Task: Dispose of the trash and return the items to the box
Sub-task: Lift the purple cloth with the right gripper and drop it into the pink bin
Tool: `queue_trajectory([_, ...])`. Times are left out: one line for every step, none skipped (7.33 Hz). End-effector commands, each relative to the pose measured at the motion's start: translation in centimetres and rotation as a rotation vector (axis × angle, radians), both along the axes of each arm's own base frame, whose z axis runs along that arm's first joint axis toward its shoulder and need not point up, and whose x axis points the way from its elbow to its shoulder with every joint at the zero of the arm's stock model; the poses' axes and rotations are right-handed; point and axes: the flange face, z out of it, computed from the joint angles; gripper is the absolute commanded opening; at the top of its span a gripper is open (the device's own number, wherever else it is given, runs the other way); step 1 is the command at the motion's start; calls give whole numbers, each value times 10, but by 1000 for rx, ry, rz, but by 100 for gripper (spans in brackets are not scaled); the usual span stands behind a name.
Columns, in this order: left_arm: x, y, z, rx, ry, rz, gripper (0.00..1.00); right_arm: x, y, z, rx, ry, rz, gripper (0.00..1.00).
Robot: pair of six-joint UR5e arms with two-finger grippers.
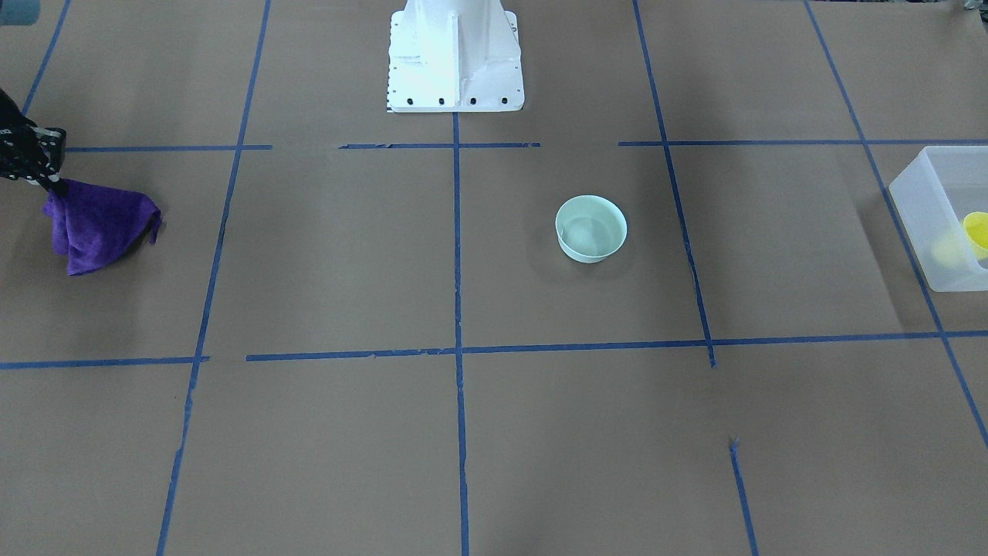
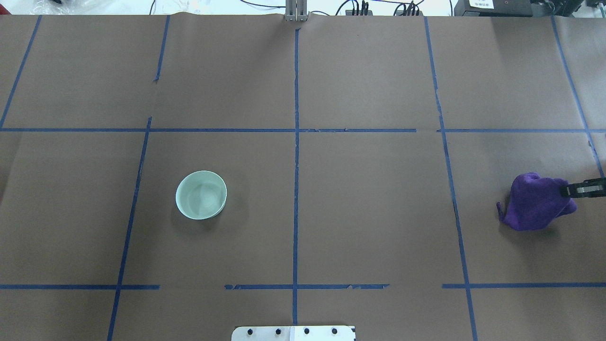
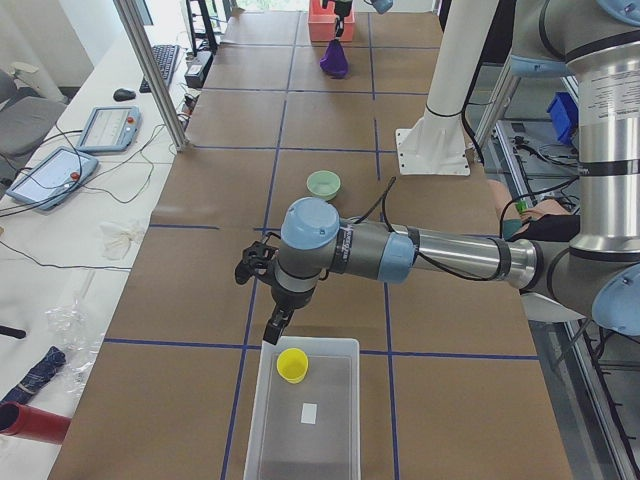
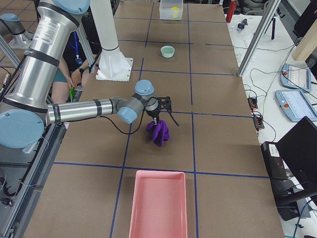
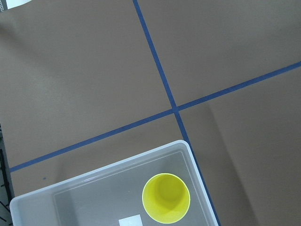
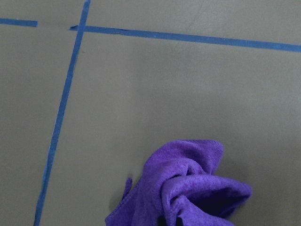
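Note:
The yellow cup (image 1: 977, 232) stands upright inside the frosted box (image 1: 922, 232) at the table's end on my left. The left wrist view looks down on the cup (image 5: 166, 197) and the box rim (image 5: 108, 170). My left gripper (image 3: 273, 328) hangs just over the box's near edge, beside the cup (image 3: 292, 365); I cannot tell whether it is open. The mint-green bowl (image 2: 201, 194) sits upright and alone on the table. My right gripper (image 2: 565, 190) is shut on a crumpled purple cloth (image 2: 535, 203), whose lower part rests on the table.
A pink tray (image 4: 158, 203) lies at the table's end on my right, beyond the cloth (image 4: 159, 133). The white robot base (image 1: 455, 62) stands at the middle of my edge. Blue tape lines grid the brown paper. Operators' tablets and cables lie on the far side.

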Motion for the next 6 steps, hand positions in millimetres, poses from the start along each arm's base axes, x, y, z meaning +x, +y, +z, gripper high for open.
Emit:
queue_trajectory([3, 0, 19, -152, 11, 5, 100, 97, -7, 10, 49, -9, -28, 0])
queue_trajectory([2, -8, 5, -231, 14, 6, 100, 149, -3, 29, 94, 34, -59, 0])
queue_trajectory([2, -7, -4, -215, 15, 8, 100, 206, 9, 55, 125, 90, -87, 0])
queue_trajectory([3, -8, -5, -210, 21, 12, 100, 256, 23, 70, 113, 114, -111, 0])
queue_trajectory([3, -9, -6, -207, 22, 12, 100, 300, 25, 71, 97, 130, -124, 0])
queue_trajectory([3, -9, -7, -204, 22, 12, 100, 324, 20, 88, 89, 195, -163, 0])
